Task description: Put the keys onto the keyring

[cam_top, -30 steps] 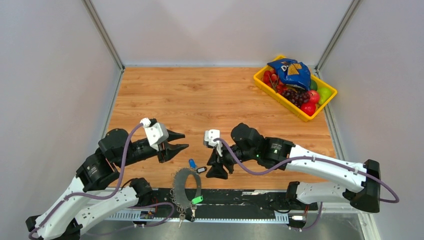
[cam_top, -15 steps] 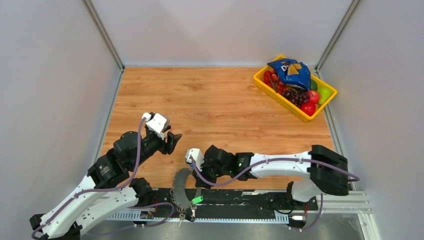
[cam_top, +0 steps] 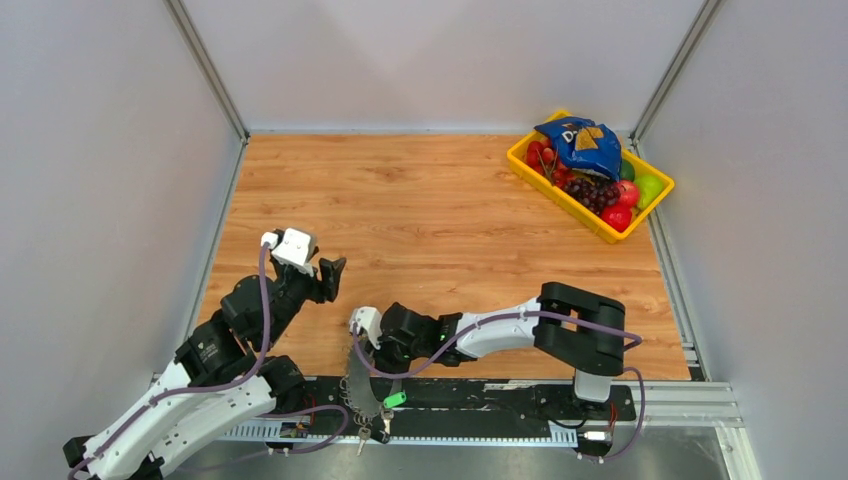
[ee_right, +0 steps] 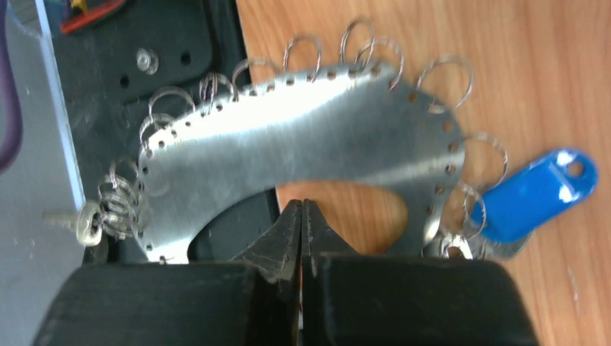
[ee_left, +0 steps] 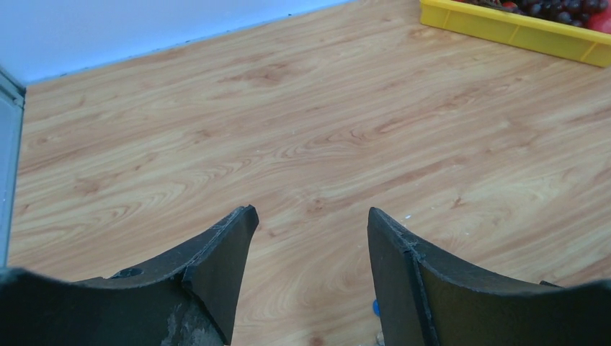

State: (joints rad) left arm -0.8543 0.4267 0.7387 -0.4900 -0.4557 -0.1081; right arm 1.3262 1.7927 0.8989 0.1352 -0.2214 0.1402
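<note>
The wood-grain counter [cam_top: 430, 200] takes up most of the top view. A yellow plastic bin [cam_top: 650, 207] of fruit, with a crumpled blue bag on top, sits in its far right corner.

The white-shelled left arm [cam_top: 170, 410] holds its dark, wedge-shaped jaws spread apart over bare planks, grasping nothing. The right arm [cam_top: 500, 330] reaches low across the near edge. Its jaws are pressed together, with their tips at the inner curve of the keyring [ee_right: 302, 151]; they do not appear to be pinching it.

The keyring is a flat, shiny metal crescent with holes punched along its outer rim, some of them carrying a thin wire loop. It lies half on the wood and half over the black base plate [ee_right: 180, 50] between the arms.

A glossy blue tag [ee_right: 537, 194] rests on the wood at one end of the crescent. A green tag [cam_top: 394, 400] lies on the base plate. A small silver key [ee_right: 86, 223] hangs from bunched loops at the other end.
</note>
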